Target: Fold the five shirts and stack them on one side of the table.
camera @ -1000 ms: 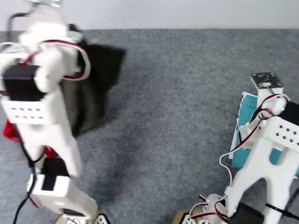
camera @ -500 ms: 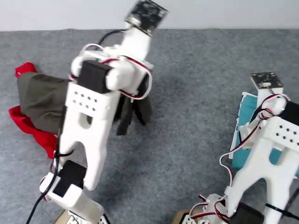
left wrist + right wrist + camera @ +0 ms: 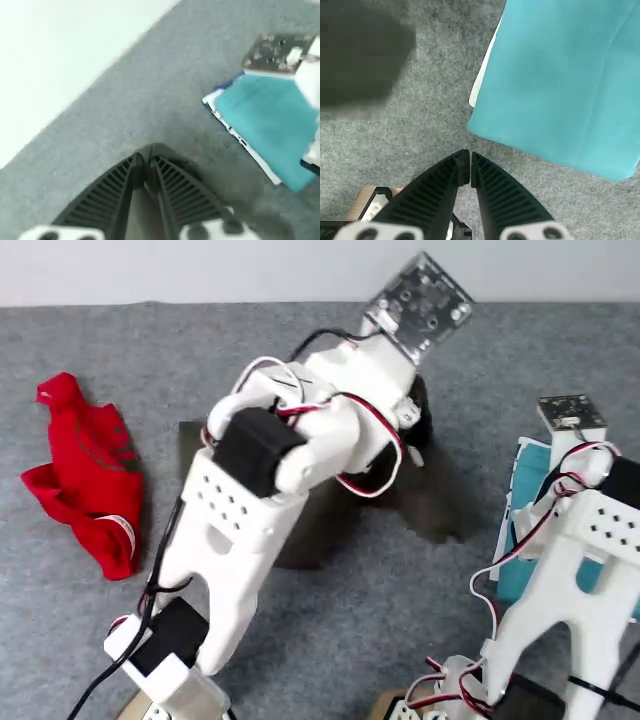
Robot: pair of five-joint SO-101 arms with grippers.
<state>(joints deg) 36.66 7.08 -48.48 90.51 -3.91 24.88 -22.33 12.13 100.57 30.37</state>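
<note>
Dark shirt hangs bunched under your left arm over the middle of the grey table, and its lower part seems to rest on the surface. Nearest you, the right gripper hovers low over the table with its fingers pressed together on nothing. It sits just beside the edge of the folded teal shirt, which tops a stack at the right side with white and blue edges showing beneath. Further out, the left gripper has its fingers closed to a narrow seam, and they appear to pinch a fold of the dark cloth. Far off to the left lies a crumpled red shirt, well apart from everything else.

The pinch looks thin, so the cloth could slip out if you swing fast. If you lay it down bunched, you will have no flat shape to fold. Carried further right, the trailing cloth could drag across the stack and knock it askew.
</note>
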